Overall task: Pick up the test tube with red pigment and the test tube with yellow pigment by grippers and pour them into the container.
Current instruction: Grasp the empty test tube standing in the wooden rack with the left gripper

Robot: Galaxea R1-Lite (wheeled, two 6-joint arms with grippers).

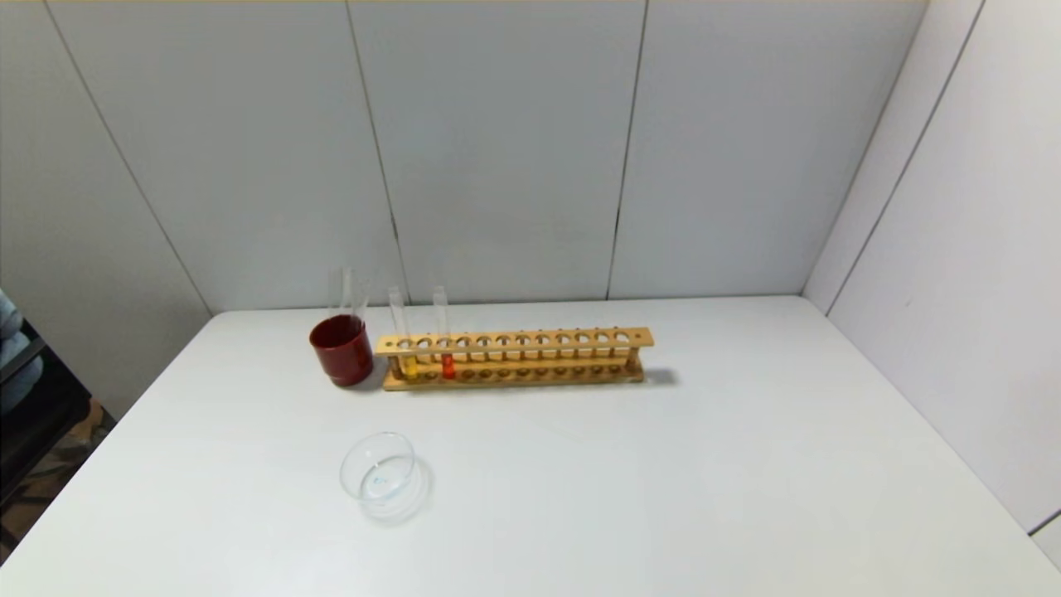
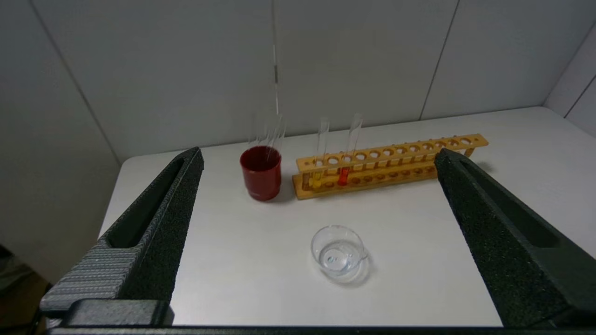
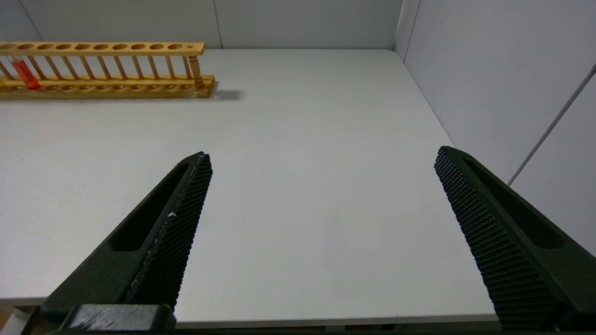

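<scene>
The surface (image 1: 663, 464) carries everything, and neither arm has reached the work. The left gripper (image 2: 321, 158) and the right gripper (image 3: 323, 156) both hang back near the robot's edge, jaws spread wide apart and holding nothing.

The wooden rack (image 1: 514, 356) stands toward the far side. A careless approach could shove or tip it — both filled tubes stand in its left end, two holes apart.

The red cup (image 1: 341, 350) sits just beside that left end and holds clear empty tubes. A wide left-hand approach risks clipping it or those tubes.

The glass dish (image 1: 378, 475) lies nearer the robot, well apart from the rack. It is shallow and light — a fast pour would likely splash over its wall or slide it.

The red tube (image 1: 446, 352) and the yellow tube (image 1: 405, 352) stand upright in the rack. Thin smooth glass may slip or crack under a hard squeeze, and lifting at an angle could bind a tube in its hole.
</scene>
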